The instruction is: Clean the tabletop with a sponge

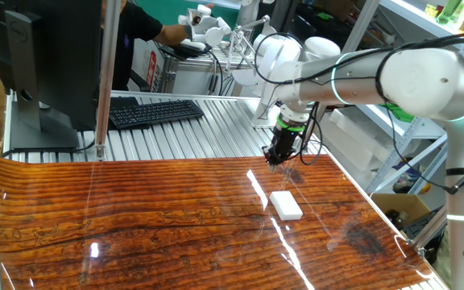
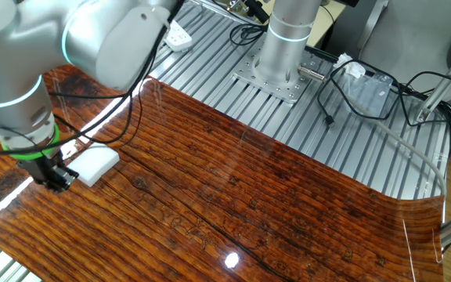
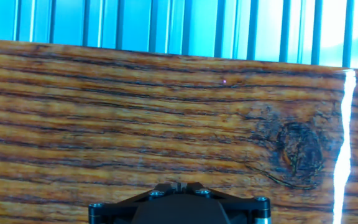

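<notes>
The sponge [image 1: 286, 205] is a small white block lying flat on the glossy reddish-brown tabletop [image 1: 135, 217], right of its middle. My gripper [image 1: 279, 158] hangs fingers down just above the tabletop near its far edge, a short way behind the sponge and apart from it. Its fingers look pressed together with nothing between them. In the other fixed view the gripper [image 2: 53, 178] is just left of the sponge [image 2: 94, 166] on the tabletop [image 2: 288, 204]. The hand view shows bare wood grain [image 3: 135, 124] with a dark knot, ribbed metal along the top, and the gripper [image 3: 178, 185] at the bottom; the sponge is out of that view.
A ribbed silver metal surface [image 1: 208, 133] borders the tabletop's far side and carries a black keyboard [image 1: 155, 111], a monitor [image 1: 43, 56] and a thin pole [image 1: 103, 80]. The arm's base [image 2: 282, 47] and loose cables [image 2: 366, 86] stand on it. The tabletop's right edge [image 1: 377, 217] is close.
</notes>
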`<state>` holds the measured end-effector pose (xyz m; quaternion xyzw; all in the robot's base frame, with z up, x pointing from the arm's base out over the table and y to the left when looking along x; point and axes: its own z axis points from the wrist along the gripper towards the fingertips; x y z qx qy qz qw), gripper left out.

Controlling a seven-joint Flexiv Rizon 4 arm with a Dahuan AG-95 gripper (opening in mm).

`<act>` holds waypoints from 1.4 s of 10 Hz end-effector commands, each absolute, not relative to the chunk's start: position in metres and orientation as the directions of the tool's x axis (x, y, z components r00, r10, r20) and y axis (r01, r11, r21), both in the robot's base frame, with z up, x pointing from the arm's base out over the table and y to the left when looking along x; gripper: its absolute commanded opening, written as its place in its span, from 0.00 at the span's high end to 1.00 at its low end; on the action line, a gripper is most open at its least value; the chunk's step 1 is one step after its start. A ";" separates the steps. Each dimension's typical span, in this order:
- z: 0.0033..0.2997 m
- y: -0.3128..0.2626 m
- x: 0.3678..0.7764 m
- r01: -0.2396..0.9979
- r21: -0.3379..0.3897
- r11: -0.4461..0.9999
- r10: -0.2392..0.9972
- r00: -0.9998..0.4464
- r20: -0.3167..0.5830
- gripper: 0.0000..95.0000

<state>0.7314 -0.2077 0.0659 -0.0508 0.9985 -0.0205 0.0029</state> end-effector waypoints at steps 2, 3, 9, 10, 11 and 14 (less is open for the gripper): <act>0.070 -0.216 0.716 -0.127 -0.041 0.991 -0.128 -0.992 -0.019 1.00; 0.067 -0.221 0.707 -0.133 -0.039 0.990 -0.134 -0.990 -0.030 1.00; 0.063 -0.216 0.687 -0.133 -0.041 0.990 -0.135 -0.990 -0.034 1.00; 0.063 -0.216 0.687 -0.129 -0.041 0.991 -0.130 -0.991 -0.034 1.00; 0.063 -0.216 0.687 -0.128 -0.040 0.991 -0.129 -0.991 -0.034 1.00; 0.063 -0.216 0.687 -0.129 -0.042 0.991 -0.131 -0.991 -0.033 1.00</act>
